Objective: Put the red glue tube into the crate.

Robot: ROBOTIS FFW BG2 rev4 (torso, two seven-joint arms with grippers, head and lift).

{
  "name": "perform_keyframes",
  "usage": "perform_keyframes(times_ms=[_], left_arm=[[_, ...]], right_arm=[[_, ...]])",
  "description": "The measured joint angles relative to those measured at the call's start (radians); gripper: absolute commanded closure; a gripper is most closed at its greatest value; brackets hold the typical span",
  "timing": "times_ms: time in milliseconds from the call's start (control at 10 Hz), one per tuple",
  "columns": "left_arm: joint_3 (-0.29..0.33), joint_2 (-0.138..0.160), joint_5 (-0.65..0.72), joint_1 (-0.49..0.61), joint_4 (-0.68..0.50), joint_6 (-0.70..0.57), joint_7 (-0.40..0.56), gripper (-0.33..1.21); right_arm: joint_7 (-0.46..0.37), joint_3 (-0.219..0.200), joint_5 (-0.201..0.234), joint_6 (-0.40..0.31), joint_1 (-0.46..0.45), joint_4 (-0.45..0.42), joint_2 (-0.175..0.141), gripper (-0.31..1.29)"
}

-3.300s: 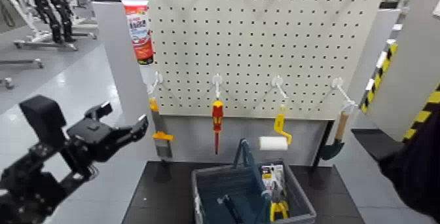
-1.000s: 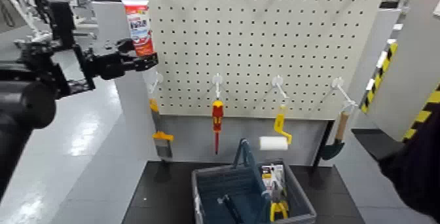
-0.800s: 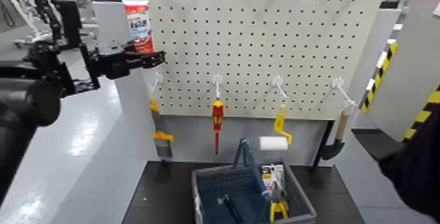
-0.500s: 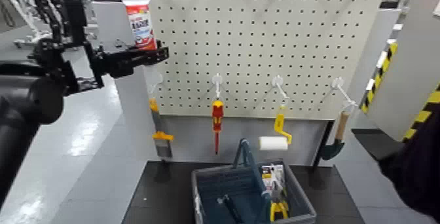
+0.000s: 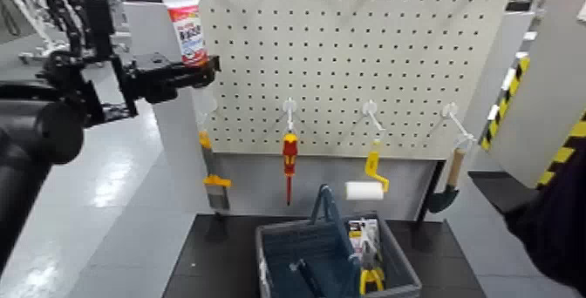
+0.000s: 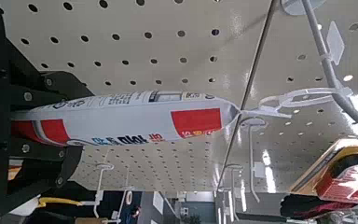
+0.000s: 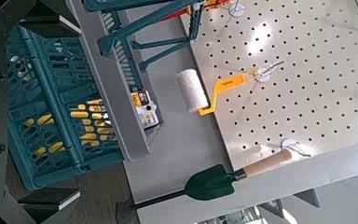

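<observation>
Hanging red glue tube [image 5: 188, 28] between left pincer [image 5: 202, 70] fingers

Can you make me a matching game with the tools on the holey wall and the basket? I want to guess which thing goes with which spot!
Things:
1. red glue tube
2. screwdriver
3. paint roller
4. crate

Places:
A. on the dark table below the pegboard
B. hanging from the hook right of the screwdriver's
C. top left corner of the pegboard, at the left gripper
D. hanging from a hook straight above the crate's left part

Pairs: 1-C, 2-D, 3-B, 4-A
</observation>
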Motion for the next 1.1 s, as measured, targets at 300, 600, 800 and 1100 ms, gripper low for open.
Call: perform_keyframes(times_ms=[300,600,800,1100], left_arm=[[0.006,0.000,0.002,-0.002,-0.004,0.000,0.000,1.18],[0.017,-0.001,0.012,-0.002,-0.060,0.021,0.000,1.18],[0.017,-0.006,0.036,-0.002,-0.150,0.060,0.007,1.18],[0.046,-0.018,0.070,0.014,-0.313,0.137,0.034,1.18]], right_arm=[[0.000,-0.001,0.000,0.000,0.001,0.000,0.000,0.10],[0.000,-0.001,0.000,0.000,0.001,0.000,0.000,0.10],[0.000,-0.001,0.000,0.000,0.001,0.000,0.000,0.10],[0.000,-0.002,0.000,0.000,0.001,0.000,0.000,0.10]])
